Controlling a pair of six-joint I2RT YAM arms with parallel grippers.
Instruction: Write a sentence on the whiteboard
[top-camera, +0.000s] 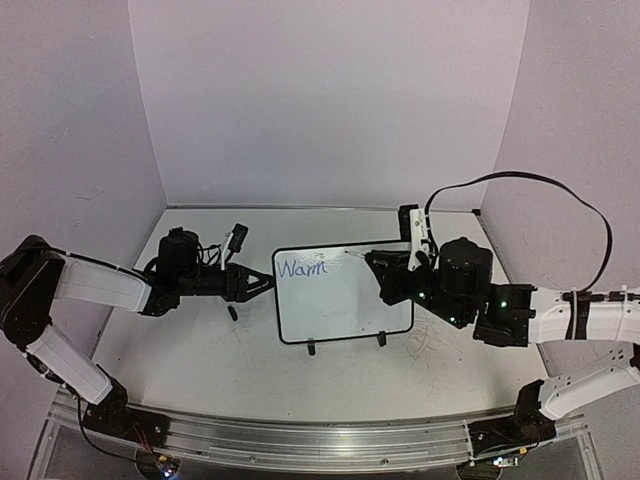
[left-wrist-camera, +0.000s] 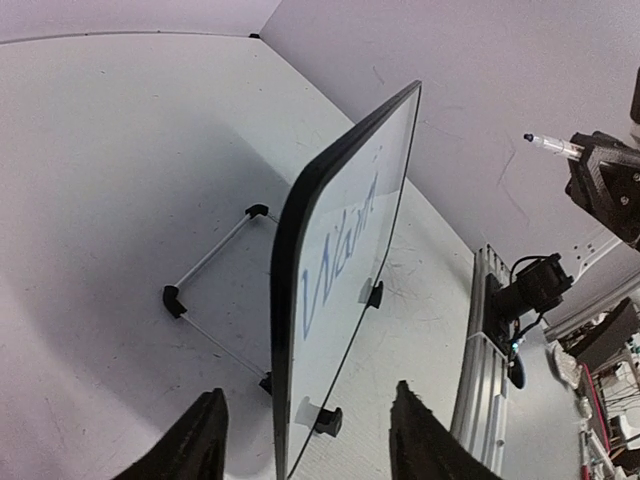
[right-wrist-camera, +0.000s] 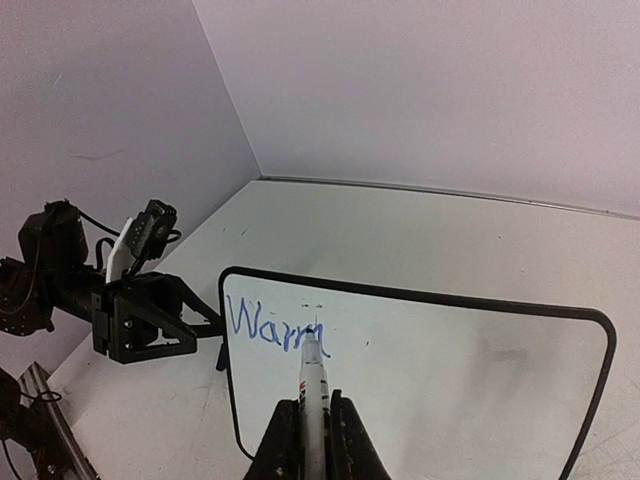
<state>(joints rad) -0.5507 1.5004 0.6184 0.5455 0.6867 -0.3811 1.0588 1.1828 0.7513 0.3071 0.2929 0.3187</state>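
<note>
The whiteboard (top-camera: 350, 305) stands upright mid-table on its black feet. Of the sentence (top-camera: 300, 268), only blue "Warm" shows at the board's top left. My left gripper (top-camera: 266, 283) is open at the board's left edge. In the left wrist view its fingers (left-wrist-camera: 200, 440) straddle the whiteboard (left-wrist-camera: 320, 380) edge-on without touching it. My right gripper (right-wrist-camera: 313, 432) is shut on a white marker (right-wrist-camera: 313, 385). The marker's tip lines up with the end of the sentence (right-wrist-camera: 270, 328) on the whiteboard (right-wrist-camera: 450, 380). From the left wrist the marker (left-wrist-camera: 550, 146) hangs well off the board face.
A small black piece (top-camera: 232, 312) lies on the table under the left arm. A wire stand (left-wrist-camera: 215, 255) props the board from behind. An aluminium rail (top-camera: 320, 440) runs along the near edge. Walls close in at the back and both sides.
</note>
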